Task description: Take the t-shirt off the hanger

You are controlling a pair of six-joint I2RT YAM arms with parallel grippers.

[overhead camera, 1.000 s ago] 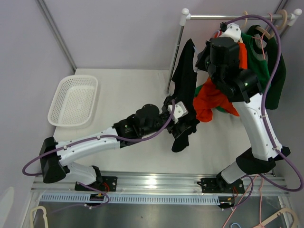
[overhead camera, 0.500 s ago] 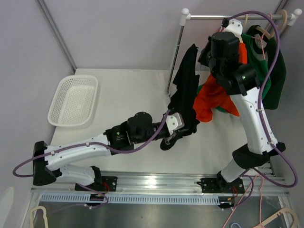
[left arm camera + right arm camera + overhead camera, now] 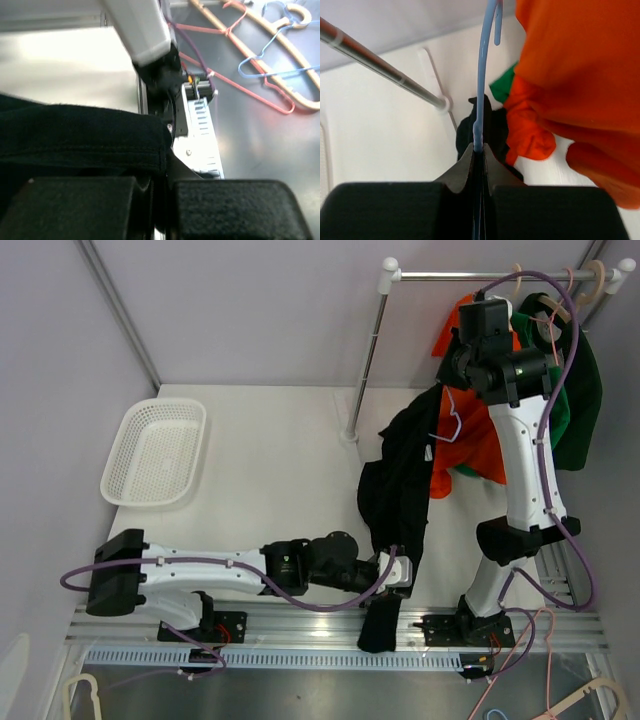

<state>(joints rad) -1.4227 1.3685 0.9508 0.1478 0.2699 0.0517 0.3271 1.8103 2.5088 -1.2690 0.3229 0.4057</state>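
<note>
- Black tee [image 3: 398, 475] looks mid-pull: your left tool [image 3: 159, 197] is clamped on its hem, right tool [image 3: 479, 150] pinched on the hanger [image 3: 481, 90].
- Next, drag the tee clear.

White basket [image 3: 155, 453] at left of table [image 3: 270, 440], orange garment [image 3: 485, 445] and green garment [image 3: 580, 400] at metal rail [image 3: 450, 276]

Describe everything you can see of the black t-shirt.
The black t-shirt is soft, plain dark cloth with a stitched hem, drawn into a long, creased band. Its upper end rises beside the pale blue wire hanger, which the right gripper clamps; whether it hangs on that hanger is unclear. Its lower end trails past the white table's near edge, pinched in the shut left gripper.
</note>
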